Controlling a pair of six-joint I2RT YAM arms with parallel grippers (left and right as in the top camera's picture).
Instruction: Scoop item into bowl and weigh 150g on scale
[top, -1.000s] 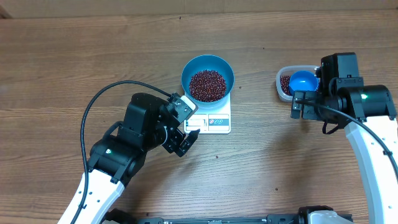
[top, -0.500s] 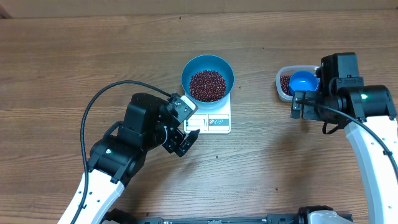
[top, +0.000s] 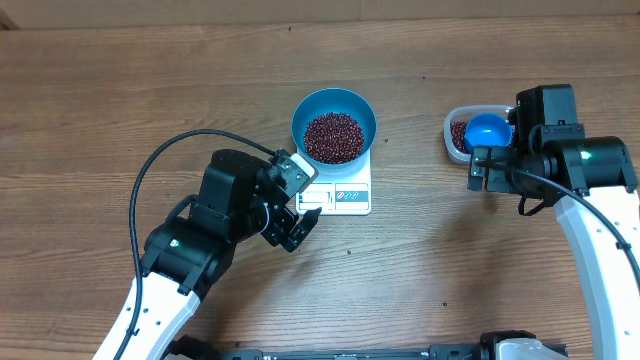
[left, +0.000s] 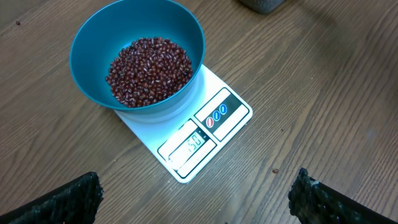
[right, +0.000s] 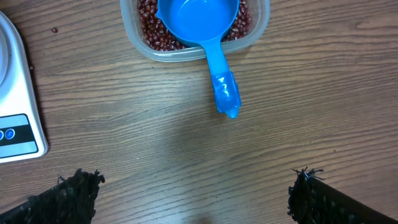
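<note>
**Entry: weighing stage, judged at or near its close**

- Bowl (top: 334, 98): upright on the scale (top: 345, 196), covering the rear of the platform. The front strip and display are left exposed.
- Beans (top: 334, 138): heaped in the bottom of the bowl. More are held in the clear tub (right: 258, 34) at the right of the table (top: 100, 100).
- Scoop (right: 199, 18): laid in the tub, cup up, with its handle projecting over the near rim toward the right arm. It is gripped by nothing.
- Left claw (top: 300, 228): fingers wide apart and empty, parked just beside the front left corner of the scale.
- Right claw (top: 478, 170): fingers wide apart and empty, held just short of the scoop handle.
- Display: digits are shown, but they cannot be read with certainty.

**Handling note (judgement):** The reading should be allowed to settle with both arms kept off the scale and the bowl. If a correction is needed, the handle should be taken by the right claw and beans added in small tips over the centre of the bowl. The platform should not be nudged.

**Change against the earlier overhead frames:** none is found. The bowl, scale, scoop, tub and both arms are placed as before, and both claws are spread as wide.
</note>
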